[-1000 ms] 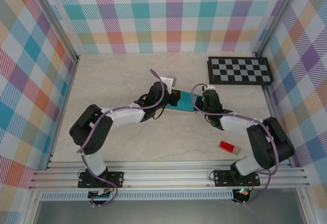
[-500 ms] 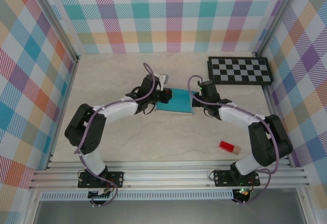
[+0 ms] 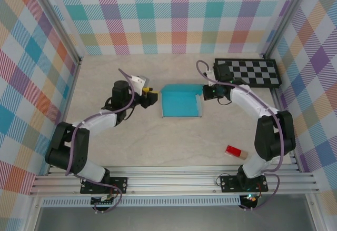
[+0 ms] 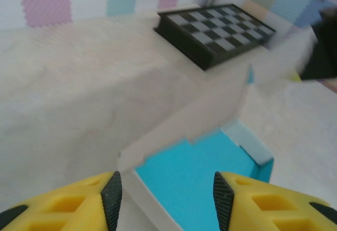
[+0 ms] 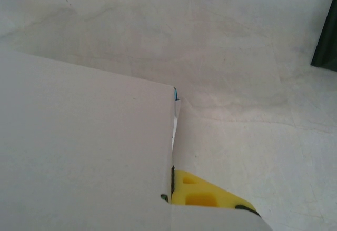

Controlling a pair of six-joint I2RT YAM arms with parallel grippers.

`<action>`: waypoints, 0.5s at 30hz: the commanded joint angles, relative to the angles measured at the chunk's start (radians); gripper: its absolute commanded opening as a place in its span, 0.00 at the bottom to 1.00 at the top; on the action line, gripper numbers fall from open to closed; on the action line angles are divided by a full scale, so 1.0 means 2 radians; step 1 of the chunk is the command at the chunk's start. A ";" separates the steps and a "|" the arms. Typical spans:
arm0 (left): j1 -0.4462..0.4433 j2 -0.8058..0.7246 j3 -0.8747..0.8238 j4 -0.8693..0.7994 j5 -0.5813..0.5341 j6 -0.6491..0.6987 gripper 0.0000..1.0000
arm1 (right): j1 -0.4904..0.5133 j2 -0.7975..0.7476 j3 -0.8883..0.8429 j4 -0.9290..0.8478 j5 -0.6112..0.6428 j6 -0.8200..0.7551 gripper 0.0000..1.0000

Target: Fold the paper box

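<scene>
Our left gripper [image 3: 151, 97] is hanging with its jaws apart and nothing between them, just left of the box [image 3: 180, 102] and not touching it. Nearer us, toward the front right of the tabletop [image 3: 131, 141], a red block [image 3: 234, 151] is lying well apart from the rest. The box is sitting mid-table, teal face up, its walls partly raised. Our right gripper [image 3: 206, 92] is pinching the right end of its back wall, jaws closed on the card. The checkerboard [image 3: 247, 73] is lying in the far right corner.

The paper box [image 3: 181, 102] lies in the middle of the table [image 3: 105, 141]. The checkerboard [image 3: 247, 73] lies far right, behind it. The small block [image 3: 234, 151] lies near right, well apart from both.
</scene>
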 commanded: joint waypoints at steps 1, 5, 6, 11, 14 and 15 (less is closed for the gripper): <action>-0.004 -0.027 -0.015 0.068 0.054 0.038 0.54 | -0.005 0.005 0.034 -0.088 -0.023 -0.033 0.00; -0.026 -0.045 -0.007 0.037 0.004 0.073 0.57 | -0.005 -0.002 0.040 -0.097 -0.020 -0.040 0.00; -0.032 -0.045 -0.003 0.032 -0.014 0.082 0.57 | -0.005 -0.004 0.039 -0.095 -0.022 -0.039 0.00; -0.040 -0.029 0.030 -0.011 0.006 0.095 0.55 | -0.005 -0.002 0.046 -0.093 -0.033 -0.032 0.00; -0.054 -0.027 0.043 -0.036 0.013 0.106 0.53 | -0.005 0.002 0.056 -0.097 -0.032 -0.024 0.00; -0.059 -0.026 0.045 -0.041 0.011 0.108 0.52 | -0.006 0.003 0.059 -0.099 -0.032 -0.021 0.00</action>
